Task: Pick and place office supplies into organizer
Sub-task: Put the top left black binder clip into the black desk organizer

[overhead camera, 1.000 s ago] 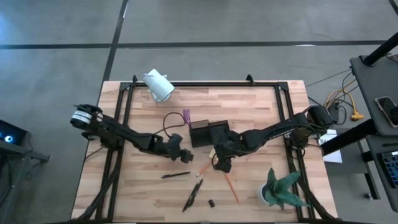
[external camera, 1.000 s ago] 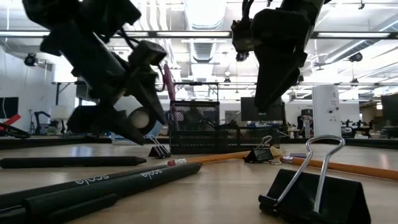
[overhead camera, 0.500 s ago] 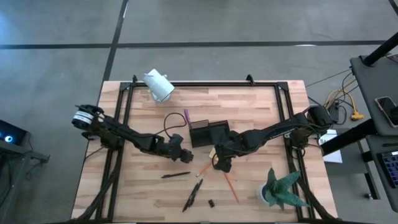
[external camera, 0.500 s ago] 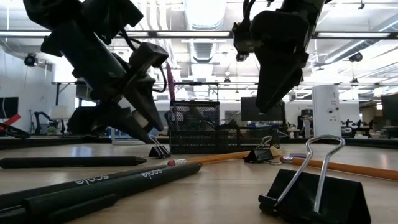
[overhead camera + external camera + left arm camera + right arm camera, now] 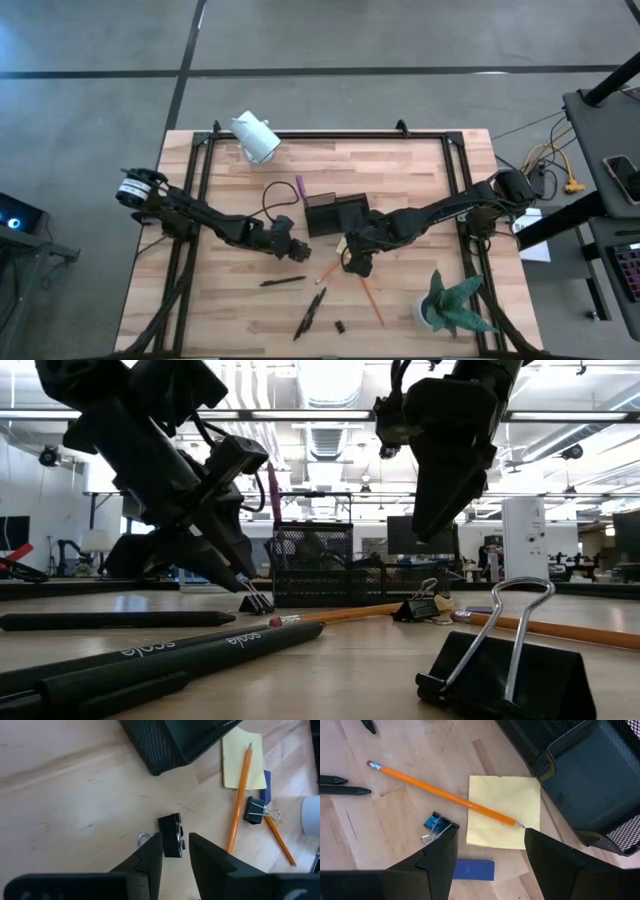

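A black binder clip (image 5: pixel 171 834) lies on the wooden table, just on the near side of the black mesh organizer (image 5: pixel 335 213). My left gripper (image 5: pixel 175 845) is closed in on it, also in the low view (image 5: pixel 245 582). My right gripper (image 5: pixel 490 845) hangs open above a yellow sticky-note pad (image 5: pixel 502 810). An orange pencil (image 5: pixel 440 795) lies with its tip on the pad. In the high view my right gripper (image 5: pixel 357 262) is near the organizer's right part. A purple scissor handle (image 5: pixel 299 187) sticks up at the organizer's left end. My left gripper pinches the black binder clip's body (image 5: pixel 170 851) between its two fingers, by its two sides. The fingers (image 5: pixel 225 550) slant down from the table's left. The clip still rests on the table, and one wire handle (image 5: pixel 143 838) sticks out beside a finger.
Black pens (image 5: pixel 282 281) (image 5: pixel 310 312), a small black clip (image 5: pixel 340 326) and a second orange pencil (image 5: pixel 372 300) lie toward the near edge. A blue binder clip (image 5: pixel 437 827) and a blue piece (image 5: pixel 472 869) lie beside the pad. Plant (image 5: pixel 450 305) near right, white cylinder (image 5: pixel 256 137) far left.
My left gripper has closed its fingers from wide apart onto the black binder clip, staying in the same place. The clip has not left the table.
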Robot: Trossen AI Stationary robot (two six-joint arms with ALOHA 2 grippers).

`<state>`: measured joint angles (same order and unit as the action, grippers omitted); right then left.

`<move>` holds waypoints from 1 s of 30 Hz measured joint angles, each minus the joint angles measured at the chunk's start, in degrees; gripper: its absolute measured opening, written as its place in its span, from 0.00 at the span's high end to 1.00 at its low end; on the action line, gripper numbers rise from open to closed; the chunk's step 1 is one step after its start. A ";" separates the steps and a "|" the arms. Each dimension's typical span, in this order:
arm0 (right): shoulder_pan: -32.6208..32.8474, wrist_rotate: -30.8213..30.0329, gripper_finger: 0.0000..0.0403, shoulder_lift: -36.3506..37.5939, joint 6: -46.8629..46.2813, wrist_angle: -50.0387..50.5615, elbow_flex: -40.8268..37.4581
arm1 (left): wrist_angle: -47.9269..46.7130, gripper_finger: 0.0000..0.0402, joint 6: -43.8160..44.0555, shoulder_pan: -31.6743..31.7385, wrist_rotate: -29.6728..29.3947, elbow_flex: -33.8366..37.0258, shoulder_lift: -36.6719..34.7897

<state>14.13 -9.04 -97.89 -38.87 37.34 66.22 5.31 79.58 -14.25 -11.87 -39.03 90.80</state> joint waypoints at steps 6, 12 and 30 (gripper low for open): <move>0.00 0.00 0.45 0.00 -0.13 0.23 0.00 | 0.14 0.80 0.72 -0.21 0.60 0.01 0.00; -0.04 -0.15 0.45 0.00 0.02 0.20 0.00 | 0.12 0.80 0.63 -0.45 0.80 0.05 0.00; -0.04 -1.53 0.45 0.00 -1.03 1.27 0.00 | 0.45 0.81 -0.83 -0.38 -0.65 -2.20 3.26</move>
<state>14.09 -10.57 -97.89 -39.90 38.61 66.22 5.76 78.75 -14.63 -12.51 -41.23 94.06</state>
